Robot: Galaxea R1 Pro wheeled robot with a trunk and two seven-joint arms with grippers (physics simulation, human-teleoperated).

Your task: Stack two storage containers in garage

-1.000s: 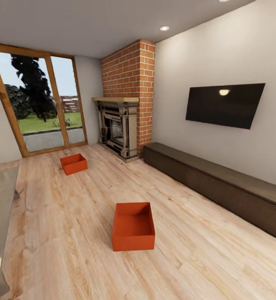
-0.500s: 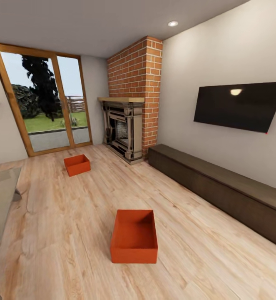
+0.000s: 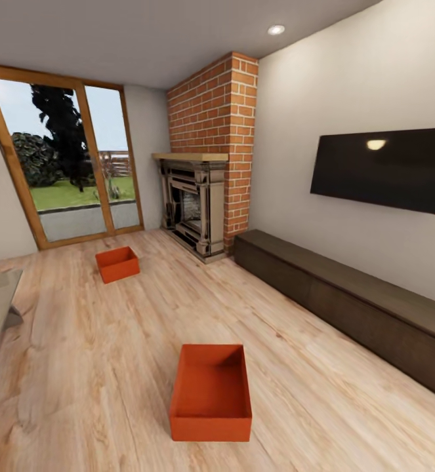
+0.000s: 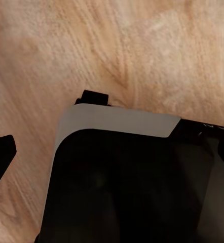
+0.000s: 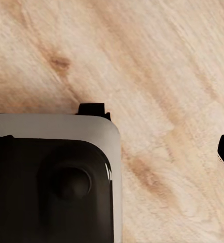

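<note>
Head view: high, facing forward and down across the living room toward the brick fireplace (image 3: 207,147) and glass doors (image 3: 66,164). Both wrist views: close, looking steeply down past dark robot body (image 4: 132,187) onto wood-plank floor (image 5: 157,66). Shared between views: that floor.

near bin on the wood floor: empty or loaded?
Empty. The head view looks down into the near storage container: its bare orange bottom and inner walls show, with nothing inside. It sits upright on the wood-plank floor.
</note>
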